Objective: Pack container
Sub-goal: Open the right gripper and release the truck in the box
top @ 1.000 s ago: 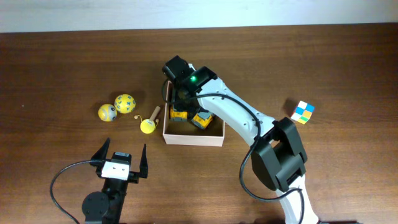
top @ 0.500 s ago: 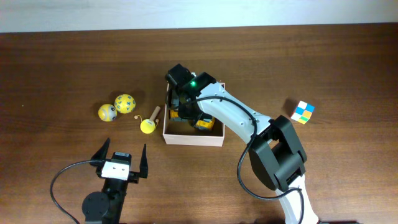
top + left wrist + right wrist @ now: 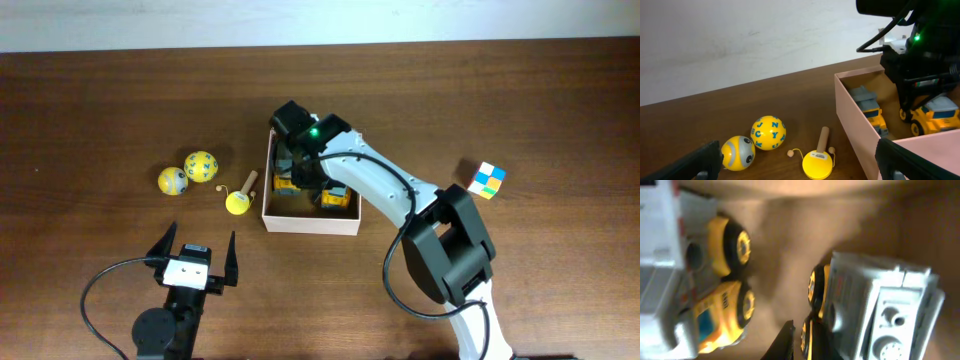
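The container [image 3: 310,222] is a shallow white-walled box with a tan inside, at mid-table. Two yellow-and-grey toy trucks lie in it, one at the left [image 3: 287,183] and one at the right [image 3: 337,198]. My right gripper [image 3: 303,168] reaches down into the box between them and is shut, holding nothing that I can see. In the right wrist view its dark fingertip [image 3: 785,341] lies beside the wheels of the grey-backed truck [image 3: 875,305], with the other truck [image 3: 715,310] on the left. My left gripper [image 3: 192,262] stands open near the front edge, apart from everything.
Left of the box lie a yellow ball with a grey face [image 3: 172,180], a yellow ball with blue letters [image 3: 201,165] and a yellow rattle drum on a wooden stick [image 3: 238,202]. A colour cube [image 3: 487,180] sits at the right. The right arm [image 3: 390,195] spans the box's right side.
My right gripper has shifted a little to the right and deeper inside the box. The right-hand truck now lies slightly further right. The left arm has stayed still.
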Controlling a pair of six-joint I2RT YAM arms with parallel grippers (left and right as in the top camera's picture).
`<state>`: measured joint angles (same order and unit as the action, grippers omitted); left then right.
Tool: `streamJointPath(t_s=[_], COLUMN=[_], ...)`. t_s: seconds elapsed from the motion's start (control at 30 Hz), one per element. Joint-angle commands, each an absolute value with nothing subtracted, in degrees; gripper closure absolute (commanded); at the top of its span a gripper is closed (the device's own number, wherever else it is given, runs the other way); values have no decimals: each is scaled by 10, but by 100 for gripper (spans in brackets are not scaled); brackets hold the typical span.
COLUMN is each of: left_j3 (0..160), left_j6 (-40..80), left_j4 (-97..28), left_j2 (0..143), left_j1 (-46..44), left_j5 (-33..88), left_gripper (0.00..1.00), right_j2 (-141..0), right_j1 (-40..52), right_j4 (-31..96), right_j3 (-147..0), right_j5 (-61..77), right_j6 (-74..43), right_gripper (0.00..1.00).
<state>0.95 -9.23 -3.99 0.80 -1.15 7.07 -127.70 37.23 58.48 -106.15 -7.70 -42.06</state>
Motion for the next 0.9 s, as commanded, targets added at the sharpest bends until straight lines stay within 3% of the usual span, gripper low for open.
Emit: streamJointPath(t_s=[0.0, 0.47, 0.87], left_j3=[5, 5, 5], left_j6=[-100, -100, -100], left_j4=[-39, -39, -39], left_j2=[4, 4, 4], left_j1=[-10, -10, -10], left_j5=[69, 69, 69], left_gripper=[1, 1, 1], right_j2=[-1279, -1278, -1248], right_j1=[352, 334, 344], right_j4=[588, 597, 748], right_j3=[-1058, -1067, -1169], right_j5=[-100, -107, -70], right_j6=[-392, -331, -317], right_gripper=[91, 91, 92])
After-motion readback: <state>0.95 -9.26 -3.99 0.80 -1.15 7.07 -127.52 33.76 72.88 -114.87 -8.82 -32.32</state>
